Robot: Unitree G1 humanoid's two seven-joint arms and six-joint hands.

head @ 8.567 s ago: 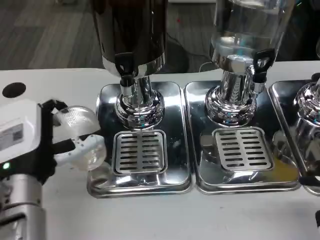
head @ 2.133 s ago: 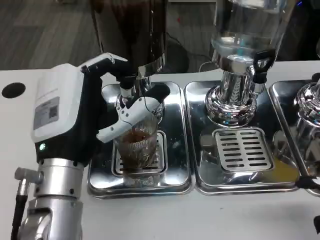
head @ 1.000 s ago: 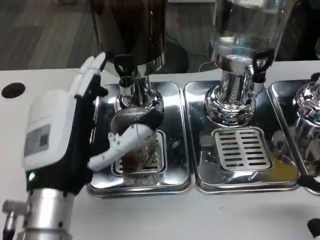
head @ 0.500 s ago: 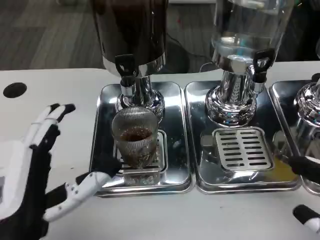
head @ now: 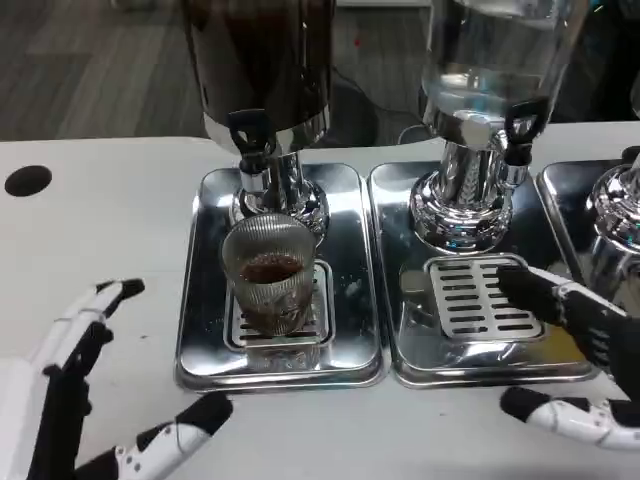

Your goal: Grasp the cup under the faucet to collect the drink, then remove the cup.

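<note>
Fingers of the left hand (head: pixel 85 400) are spread wide and nothing is grasped — it is seen low at the near left over the white surface (head: pixel 100 220), well apart from the cup. The right hand (head: pixel 580 360) is likewise released, its fingers splayed above the right drip tray (head: pixel 410 340). The ribbed glass cup (head: pixel 268 275), partly filled with dark drink, is set upright on the left tray's grate (head: pixel 238 322) — directly below the black faucet (head: pixel 248 135) of the dark dispenser (head: pixel 260 60).
</note>
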